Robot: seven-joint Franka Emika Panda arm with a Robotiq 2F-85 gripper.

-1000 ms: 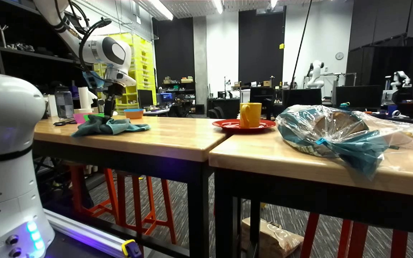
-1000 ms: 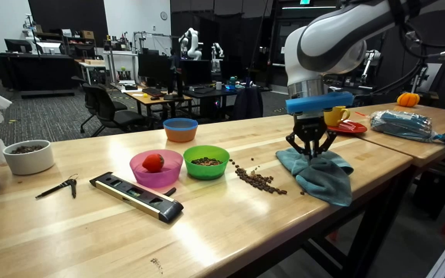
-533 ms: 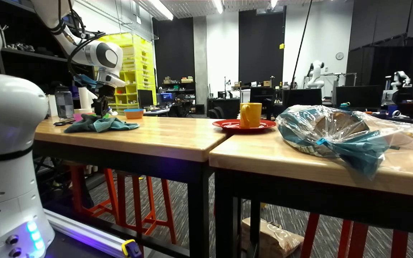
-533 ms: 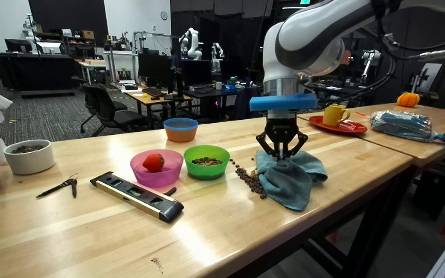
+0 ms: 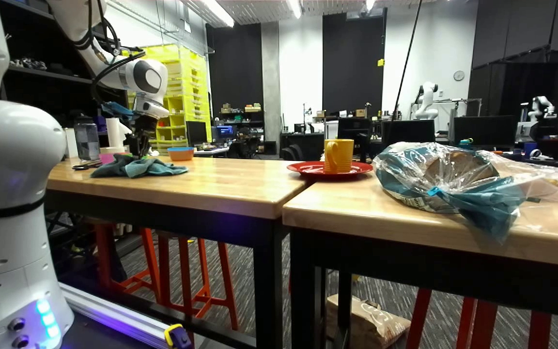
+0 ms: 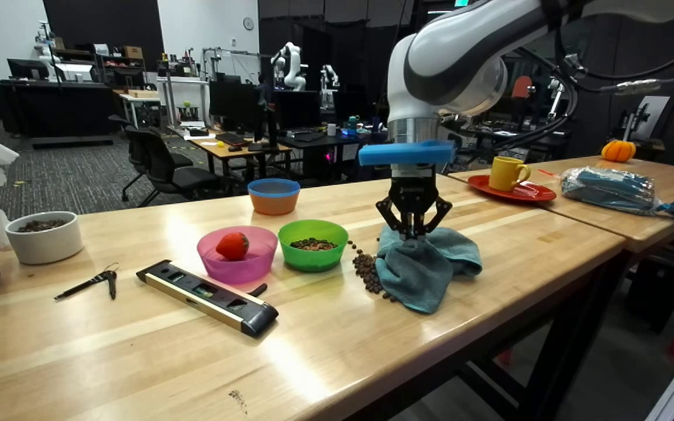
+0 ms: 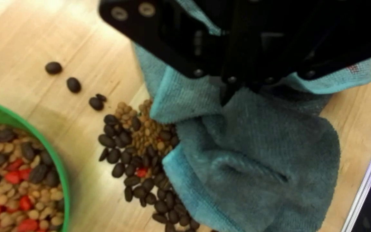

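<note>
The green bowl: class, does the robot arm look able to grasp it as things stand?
Probably not yet: the claw is shut on the teal cloth and would likely need to let go first. Otherwise the way looks free, with only a low pile of mostly dark beans before the green bowl.

Got 1 crumpled teal-grey cloth [image 7: 269, 141] pinched tight between the fingers [image 7: 228, 91], kinda peaked at the grip and slumped just below. Folded over itself, with brighter teal edging and a little reddish mark on 1 flap beside the fingers.
</note>
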